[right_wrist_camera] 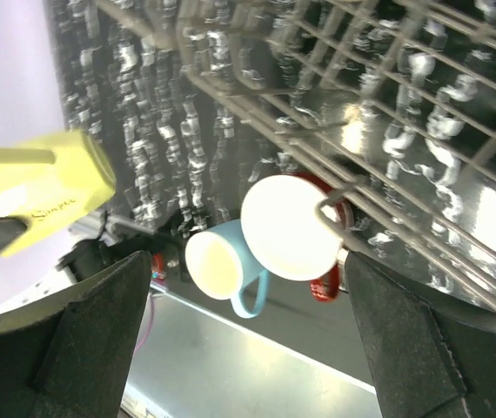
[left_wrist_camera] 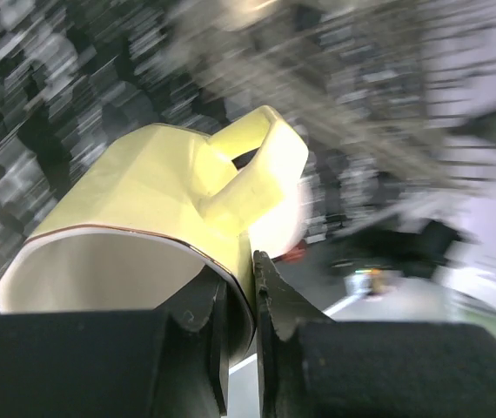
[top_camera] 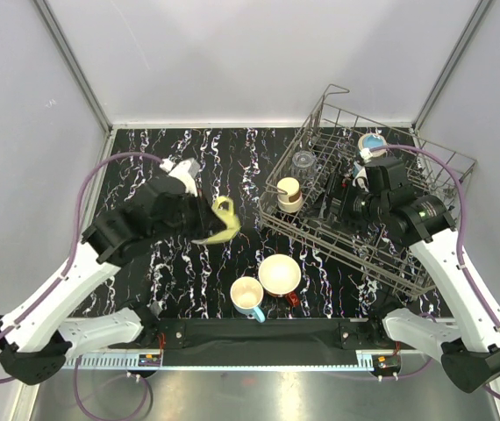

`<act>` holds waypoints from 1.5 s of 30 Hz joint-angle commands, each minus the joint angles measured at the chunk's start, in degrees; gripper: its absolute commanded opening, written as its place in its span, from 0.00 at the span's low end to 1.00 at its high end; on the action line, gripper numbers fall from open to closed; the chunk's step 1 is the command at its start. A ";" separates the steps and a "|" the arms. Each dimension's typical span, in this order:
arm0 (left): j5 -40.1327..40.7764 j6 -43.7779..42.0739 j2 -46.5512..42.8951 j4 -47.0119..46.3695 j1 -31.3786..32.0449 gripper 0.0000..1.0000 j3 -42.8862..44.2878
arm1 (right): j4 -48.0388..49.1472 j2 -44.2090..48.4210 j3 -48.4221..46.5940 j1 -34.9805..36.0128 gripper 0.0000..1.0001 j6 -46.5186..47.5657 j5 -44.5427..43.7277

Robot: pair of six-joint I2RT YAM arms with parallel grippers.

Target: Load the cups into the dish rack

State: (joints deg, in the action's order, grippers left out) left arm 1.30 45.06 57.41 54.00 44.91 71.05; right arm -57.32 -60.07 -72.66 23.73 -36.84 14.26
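Observation:
My left gripper (top_camera: 208, 219) is shut on the rim of a yellow-green mug (top_camera: 222, 224) and holds it above the table, left of the dish rack (top_camera: 447, 160). In the left wrist view one finger is inside the mug (left_wrist_camera: 161, 200) and one outside, with the gripper (left_wrist_camera: 239, 296) closed on the wall. My right gripper (top_camera: 336, 207) is open and empty over the rack; it also shows in the right wrist view (right_wrist_camera: 257, 348). A light-blue mug (top_camera: 248, 296) (right_wrist_camera: 217, 266) and a wide red mug (top_camera: 280, 275) (right_wrist_camera: 291, 226) stand on the table. A clear tumbler (top_camera: 303, 161) and a cream-brown cup (top_camera: 289, 193) sit in the rack.
The rack's wire grid (right_wrist_camera: 361, 104) fills the upper right wrist view. A pale blue cup-like thing (top_camera: 371, 146) sits at the rack's far side by the right arm. The black marbled tabletop (top_camera: 180, 289) has grey walls on three sides.

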 commanded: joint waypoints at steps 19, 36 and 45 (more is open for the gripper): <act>-46.91 3.81 2.80 -71.92 0.18 0.00 -17.52 | 25.85 9.27 10.52 -0.17 1.00 1.42 30.82; -40.06 28.85 5.79 -86.16 -0.96 0.00 -13.83 | 26.29 14.19 6.57 -0.17 1.00 5.03 31.09; -37.51 35.09 3.77 -90.56 -0.96 0.00 -15.50 | 25.42 13.75 3.85 -0.17 1.00 5.28 28.99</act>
State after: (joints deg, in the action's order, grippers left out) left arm -41.39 76.18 64.18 -20.12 44.18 54.08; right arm -29.39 -45.89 -67.20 23.05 -31.35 41.93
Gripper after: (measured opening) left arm 0.137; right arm 0.994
